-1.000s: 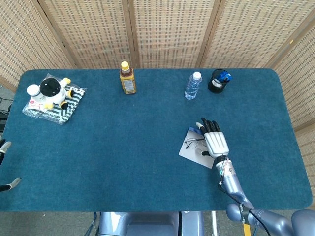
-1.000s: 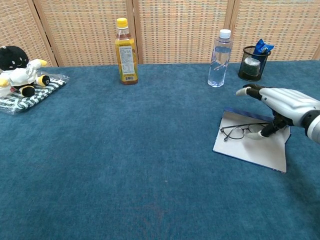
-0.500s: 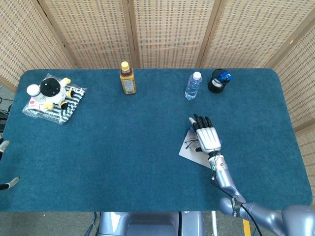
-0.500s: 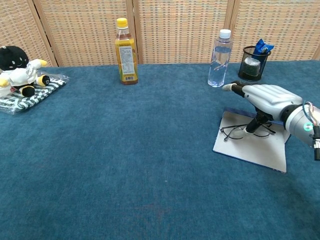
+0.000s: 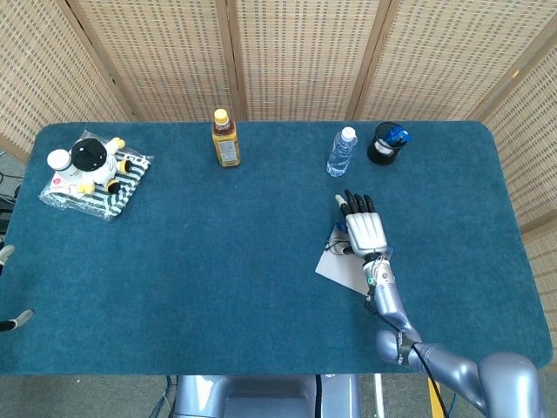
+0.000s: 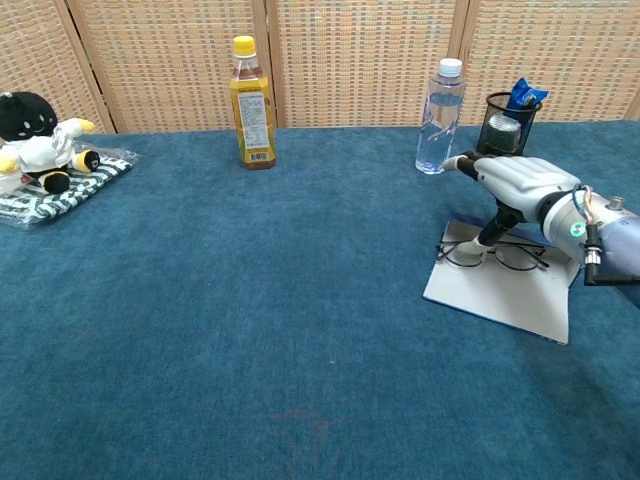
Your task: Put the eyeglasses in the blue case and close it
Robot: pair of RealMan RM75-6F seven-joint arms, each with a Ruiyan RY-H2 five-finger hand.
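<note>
The blue case (image 6: 500,300) lies open and flat on the table's right side, its white inside facing up; it also shows in the head view (image 5: 341,270). The thin-framed eyeglasses (image 6: 512,258) rest on its far part. My right hand (image 6: 515,180) hovers over them with fingers stretched out flat and the thumb pointing down, touching the frame. From above, the right hand (image 5: 365,231) covers most of the eyeglasses (image 5: 333,250). Only two spread fingertips of my left hand (image 5: 5,253) peek in at the left edge, holding nothing.
Behind the case stand a clear water bottle (image 6: 437,105) and a black mesh cup (image 6: 505,125). A yellow-capped bottle (image 6: 253,105) stands at the back centre. A plush toy on a striped bag (image 6: 40,140) lies at the far left.
My right hand has moved away from me and slightly left, across the case, until its thumb came down onto the eyeglasses. The glasses shifted a little toward the case's far edge.
</note>
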